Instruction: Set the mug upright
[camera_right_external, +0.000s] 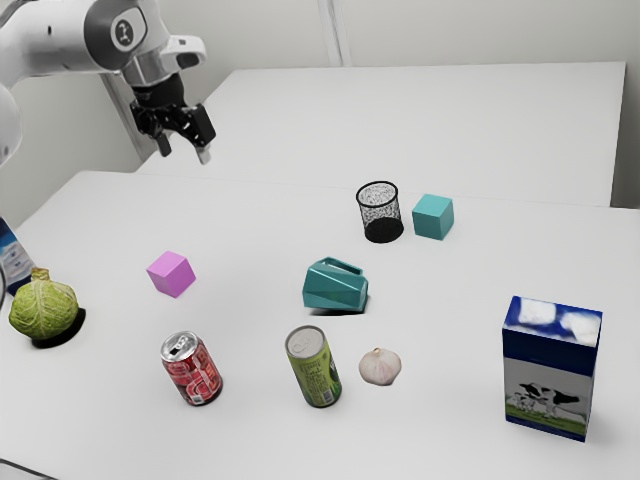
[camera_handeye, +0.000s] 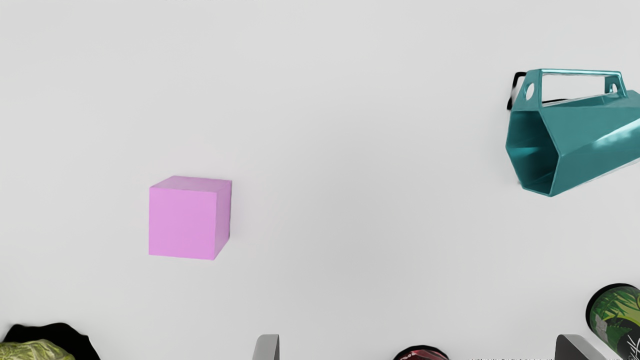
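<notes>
Mug (camera_right_external: 335, 287) tipped over on its side, lower than the gripper (camera_right_external: 187, 148) and well off from it, mouth roughly facing its way. Fingers spread wide, btw. Plain white table (camera_right_external: 450, 440) down below, smooth and softly shaded. Another white surface (camera_right_external: 450, 120) past its edge, plus pale grey walls (camera_right_external: 480, 30) rising higher than the gripper.

I see garlic (camera_right_external: 380, 367) just beside green can (camera_right_external: 316, 372), red can (camera_right_external: 192, 370) near; cabbage (camera_right_external: 44, 307), blue-white box (camera_right_external: 14, 262), pink cube (camera_right_external: 171, 274), milk carton (camera_right_external: 548, 385), mesh bin (camera_right_external: 380, 208), teal cube (camera_right_external: 432, 217) well apart.
</notes>
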